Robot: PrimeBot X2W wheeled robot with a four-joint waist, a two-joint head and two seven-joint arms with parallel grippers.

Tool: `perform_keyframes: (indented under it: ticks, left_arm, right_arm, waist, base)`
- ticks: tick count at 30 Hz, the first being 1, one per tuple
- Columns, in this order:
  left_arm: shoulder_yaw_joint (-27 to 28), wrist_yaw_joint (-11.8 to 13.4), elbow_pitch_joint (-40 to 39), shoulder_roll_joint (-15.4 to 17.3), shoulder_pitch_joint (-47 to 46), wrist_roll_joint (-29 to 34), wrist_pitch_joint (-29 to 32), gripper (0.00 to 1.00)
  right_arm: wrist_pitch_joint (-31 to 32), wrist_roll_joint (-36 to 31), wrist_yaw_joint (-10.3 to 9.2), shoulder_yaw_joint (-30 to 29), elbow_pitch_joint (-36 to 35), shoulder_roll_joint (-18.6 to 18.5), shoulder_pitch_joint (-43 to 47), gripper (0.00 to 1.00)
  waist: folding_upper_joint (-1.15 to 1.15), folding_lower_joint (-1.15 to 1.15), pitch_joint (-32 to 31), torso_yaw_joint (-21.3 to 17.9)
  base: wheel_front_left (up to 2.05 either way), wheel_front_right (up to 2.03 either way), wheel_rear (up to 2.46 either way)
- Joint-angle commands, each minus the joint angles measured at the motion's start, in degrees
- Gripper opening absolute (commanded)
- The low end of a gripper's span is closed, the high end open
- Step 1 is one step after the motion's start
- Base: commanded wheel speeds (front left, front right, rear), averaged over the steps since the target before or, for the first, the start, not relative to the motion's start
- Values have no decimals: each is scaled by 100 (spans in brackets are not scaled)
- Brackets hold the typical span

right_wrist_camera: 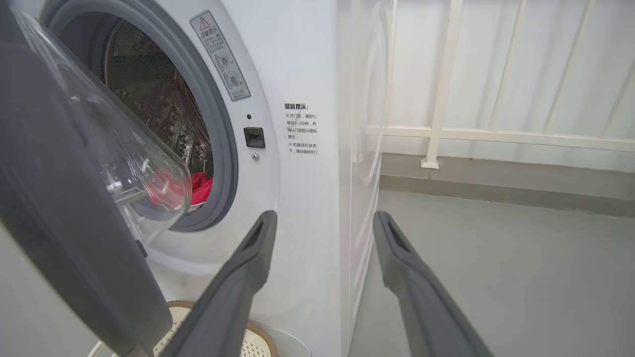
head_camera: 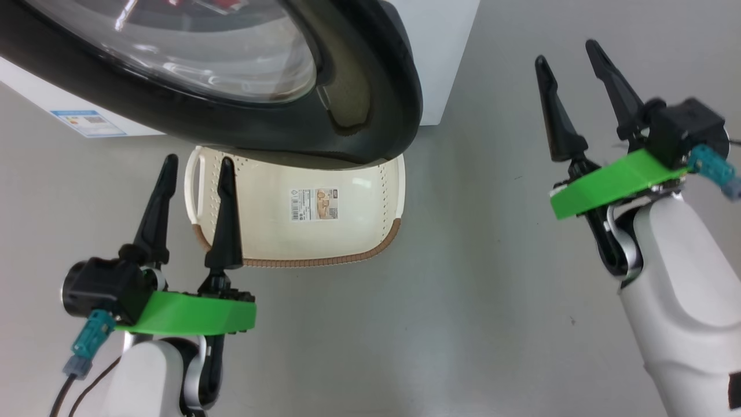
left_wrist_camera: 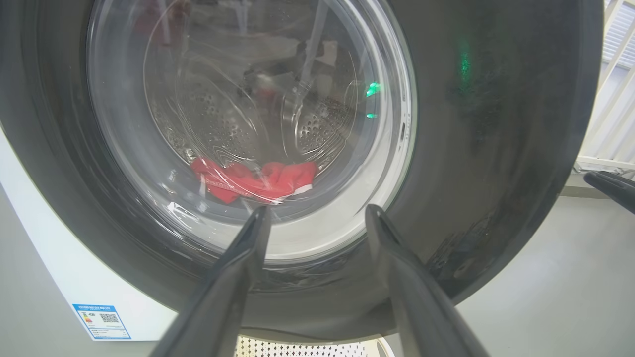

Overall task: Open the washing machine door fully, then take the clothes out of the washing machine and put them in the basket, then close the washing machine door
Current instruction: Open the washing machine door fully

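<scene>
Head view, floor: a smooth, pale grey floor (head_camera: 463,289) with a dull sheen runs under everything.
Room: in the right wrist view a white railing of upright bars (right_wrist_camera: 446,99) stands on a low grey kerb to the right of the machine.
Sticker: a small blue sticker (head_camera: 87,123) sits on the white panel at far left.
Left gripper: the left gripper (head_camera: 200,159) has its two long dark fingers spread apart with nothing between them. It is above the left end of the basket, just below the door's rim.
Basket: the small cream-white perforated plastic basket with a brown woven-look rim (head_camera: 260,231) stands on the floor under the door, paper label (head_camera: 314,204) inside.
Door: the large round washing machine door with a glossy black rim and bulging clear glass (head_camera: 370,116) is swung partway out. In the left wrist view the left fingers point at its lower glass, and I cannot tell whether they touch it.
Clothes: the bright red clothes with white trim (left_wrist_camera: 258,181) lie low in the steel perforated drum (left_wrist_camera: 223,124), behind the glass, beyond the left fingertips.
Machine: the big white front-loading washing machine (head_camera: 440,58) has a grey rubber seal (right_wrist_camera: 223,148).
Right gripper: the right gripper (head_camera: 566,51) is spread and empty, well right of the door, pointing at the machine's front corner.
</scene>
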Motion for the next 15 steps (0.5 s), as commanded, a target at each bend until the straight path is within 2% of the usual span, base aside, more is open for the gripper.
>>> perform_keyframes:
  ticks: [1,6,15]
  left_arm:
    - [180,-37,-173,107,2,22,-44,100]
    - [199,-36,-195,107,-4,17,-44,100]
    - [195,-23,-266,107,-4,-16,-44,100]
  right_arm:
    - [-36,-138,26,-32,-278,84,173,100]
    - [-36,-613,26,-469,-1040,318,705,100]
    - [-36,-774,26,-750,-1725,455,1390,100]
  waist:
    - [0,0,5,15]
    - [0,0,1,52]
    - [0,0,-22,111]
  base:
    - [0,0,0]
    - [0,0,0]
    - [0,0,0]
